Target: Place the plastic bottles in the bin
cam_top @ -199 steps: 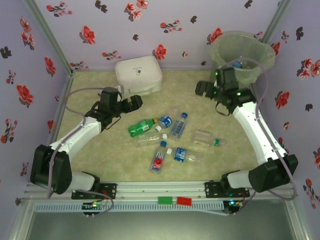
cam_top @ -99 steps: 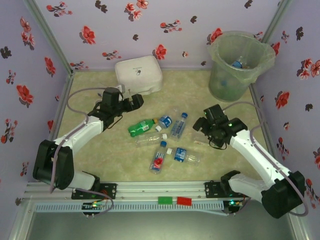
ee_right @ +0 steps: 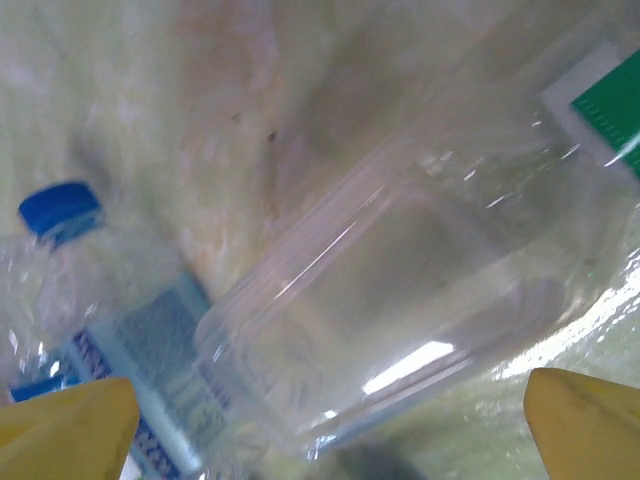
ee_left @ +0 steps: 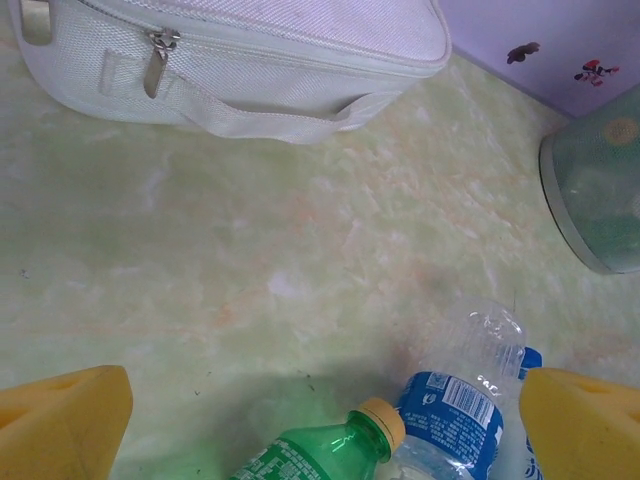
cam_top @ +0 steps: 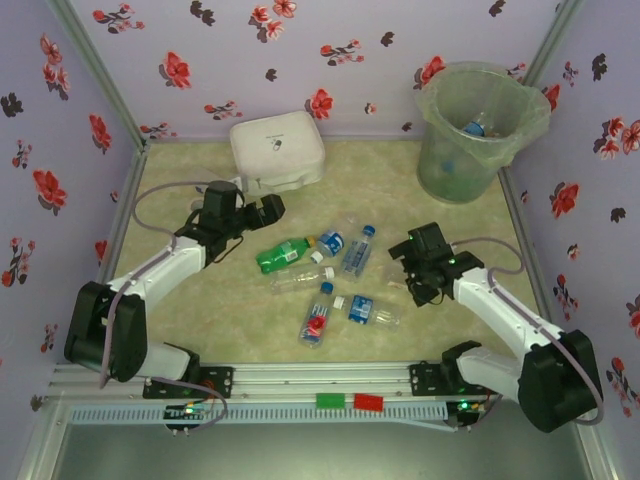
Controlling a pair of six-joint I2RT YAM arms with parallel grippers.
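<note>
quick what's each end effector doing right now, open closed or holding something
Left end effector: open, holding nothing.
Right end effector: open over a clear bottle, not gripping it.

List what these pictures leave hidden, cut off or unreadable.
Right wrist view: the clear bottle is blurred and cut by the right edge; its label is unreadable.
Top view: the right gripper covers that bottle.
Left wrist view: the bottom edge cuts the green bottle below its shoulder.
Top view: the cloudy wall of the bin hides how many bottles lie inside.
</note>
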